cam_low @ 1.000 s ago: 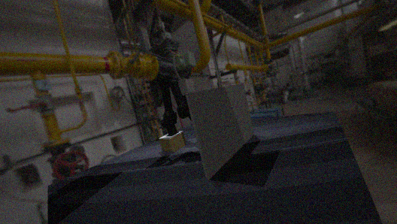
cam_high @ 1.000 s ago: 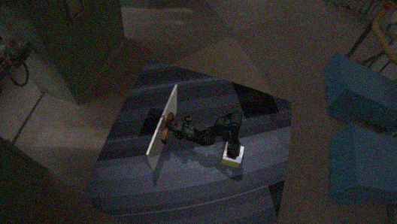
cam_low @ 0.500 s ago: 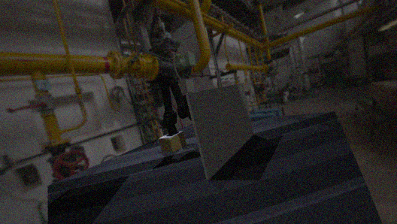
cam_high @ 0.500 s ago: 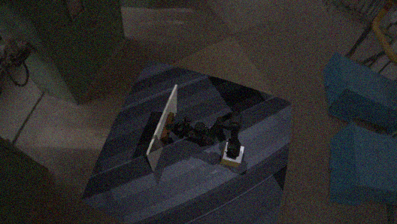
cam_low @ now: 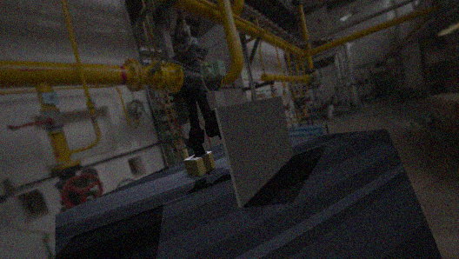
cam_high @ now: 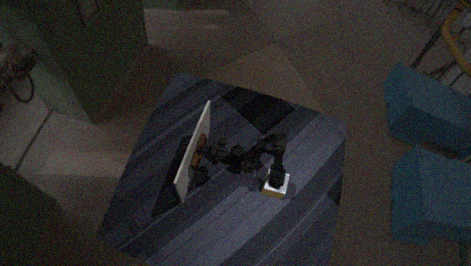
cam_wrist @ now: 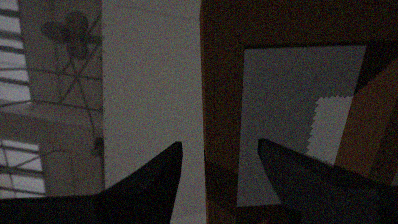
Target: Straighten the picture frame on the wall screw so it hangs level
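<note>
The picture frame [cam_high: 195, 160] [cam_wrist: 220, 90] is orange-brown and hangs on the front face of the upright pale panel [cam_high: 182, 178] [cam_low: 256, 148] [cam_wrist: 150, 65]. In the wrist view one bar of it runs nearly upright, with its grey inner area to the right. My gripper [cam_high: 205, 153] [cam_wrist: 219, 146] is open at the frame, with its fingertips on either side of that bar and a visible gap to each. In the exterior view the panel hides the frame and fingertips. The screw and the notched strip are hidden. The views are dark, and I cannot tell which side is high.
The arm's base stands on a white-topped yellow block [cam_high: 274, 194] [cam_low: 195, 167] in front of the panel. Both stand on a striped blue-grey table top [cam_high: 214, 223] [cam_low: 348, 187]. The arm reaches from the block to the panel. Blue boxes [cam_high: 428, 192] lie beyond the table.
</note>
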{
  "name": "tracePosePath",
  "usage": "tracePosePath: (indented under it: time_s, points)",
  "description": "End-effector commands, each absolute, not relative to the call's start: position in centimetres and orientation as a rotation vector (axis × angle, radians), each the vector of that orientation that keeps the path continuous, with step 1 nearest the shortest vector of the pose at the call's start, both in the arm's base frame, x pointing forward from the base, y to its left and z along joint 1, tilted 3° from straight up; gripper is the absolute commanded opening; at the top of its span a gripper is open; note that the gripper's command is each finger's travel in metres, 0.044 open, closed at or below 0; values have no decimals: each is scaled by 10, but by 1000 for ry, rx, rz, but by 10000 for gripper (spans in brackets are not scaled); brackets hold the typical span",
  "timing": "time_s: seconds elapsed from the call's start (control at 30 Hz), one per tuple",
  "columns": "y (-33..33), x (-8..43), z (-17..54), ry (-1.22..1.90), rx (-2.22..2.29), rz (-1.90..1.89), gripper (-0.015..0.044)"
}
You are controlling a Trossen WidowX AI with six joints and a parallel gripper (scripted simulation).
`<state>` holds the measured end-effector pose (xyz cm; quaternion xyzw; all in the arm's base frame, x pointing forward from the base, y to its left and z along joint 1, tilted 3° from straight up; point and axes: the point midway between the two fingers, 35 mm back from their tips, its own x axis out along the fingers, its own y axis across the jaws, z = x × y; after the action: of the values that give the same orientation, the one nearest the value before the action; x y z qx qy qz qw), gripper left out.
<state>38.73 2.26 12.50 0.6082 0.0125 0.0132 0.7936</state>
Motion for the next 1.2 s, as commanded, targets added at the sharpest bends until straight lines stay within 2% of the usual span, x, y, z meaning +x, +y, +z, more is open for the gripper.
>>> tracePosePath:
  time_s: [0.0,0.17,0.4,0.43,1.17]
  points:
    - [23,387,124,31,1312,30,208]
    - [23,387,124,31,1312,30,76]
    - [23,387,124,31,1312,30,30]
    - [23,387,124,31,1312,30,3]
    - [24,387,128,31,1312,30,0]
